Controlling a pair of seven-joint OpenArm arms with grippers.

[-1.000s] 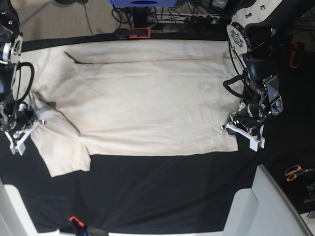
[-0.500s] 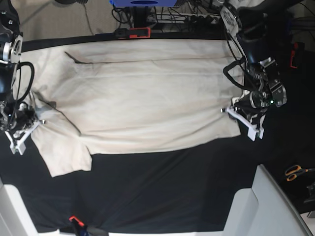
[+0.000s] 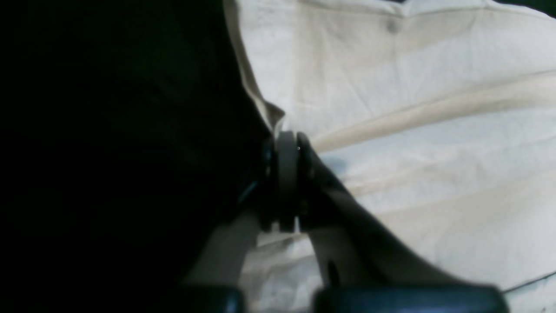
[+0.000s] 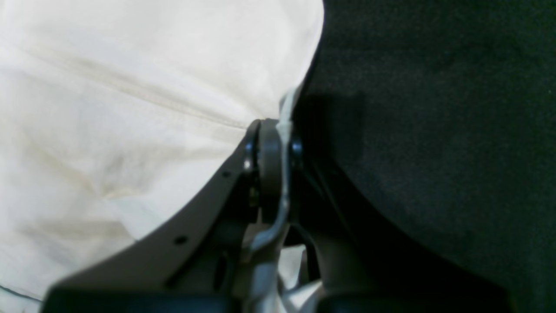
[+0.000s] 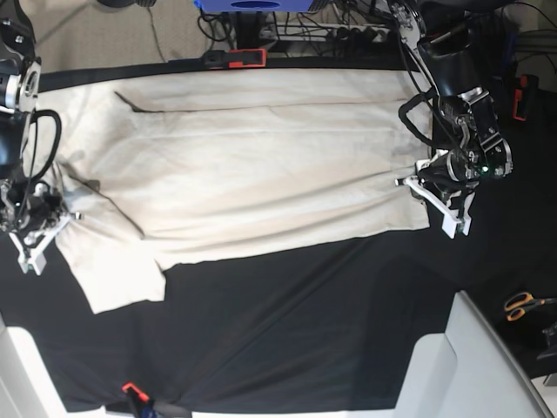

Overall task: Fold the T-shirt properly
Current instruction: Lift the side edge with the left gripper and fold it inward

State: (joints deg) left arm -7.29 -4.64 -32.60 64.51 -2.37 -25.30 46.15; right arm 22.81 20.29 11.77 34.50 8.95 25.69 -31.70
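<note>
The cream T-shirt lies spread flat across the black tablecloth, with one sleeve hanging toward the front left. At the right, my left gripper is shut on the shirt's side edge. The left wrist view shows its tips pinching the hem of the T-shirt. My right gripper at the left is shut on the cloth near the sleeve. In the right wrist view a strip of the T-shirt is clamped between that gripper's pads.
Orange-handled scissors lie at the right edge. A white shape fills the front right corner. A red and black clamp sits at the far table edge, another red one at the front. Cables lie behind the table.
My left gripper has moved away from the front edge and slightly right, pulling the shirt's right corner with it, so the front edge now slants upward. The right arm has not moved.
</note>
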